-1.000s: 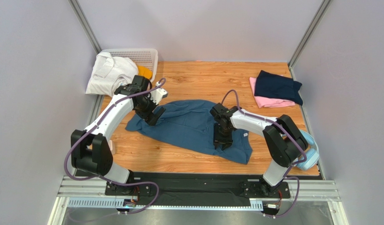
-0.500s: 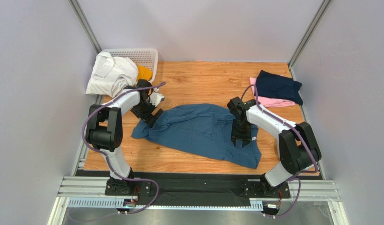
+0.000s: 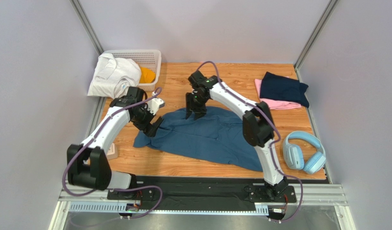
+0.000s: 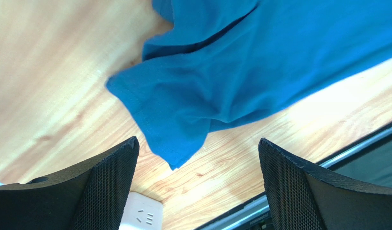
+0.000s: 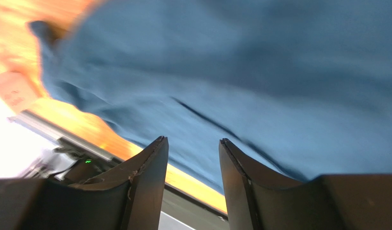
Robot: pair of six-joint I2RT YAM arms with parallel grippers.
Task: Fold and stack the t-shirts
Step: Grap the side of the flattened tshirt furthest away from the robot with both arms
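Note:
A large slate-blue t-shirt (image 3: 210, 136) lies spread and rumpled across the middle of the wooden table. My left gripper (image 3: 152, 125) hovers over its left sleeve corner (image 4: 178, 143) with the jaws wide open and nothing between them (image 4: 198, 140). My right gripper (image 3: 195, 111) points down at the shirt's far edge. Its jaws stand apart, empty, with blurred blue cloth beyond them (image 5: 192, 139). A folded dark navy t-shirt (image 3: 283, 87) rests on a folded pink one (image 3: 273, 104) at the back right. White (image 3: 111, 74) and orange (image 3: 146, 74) garments lie at the back left.
A white lattice basket (image 3: 152, 55) stands in the back left corner under the white and orange garments. Light-blue headphones (image 3: 303, 153) lie near the table's right front. A small white socket block (image 4: 143, 215) sits by the left front edge.
My right arm has swung from the shirt's right front part to its far edge, and its jaws have parted a little more. My left arm has shifted slightly near the left sleeve.

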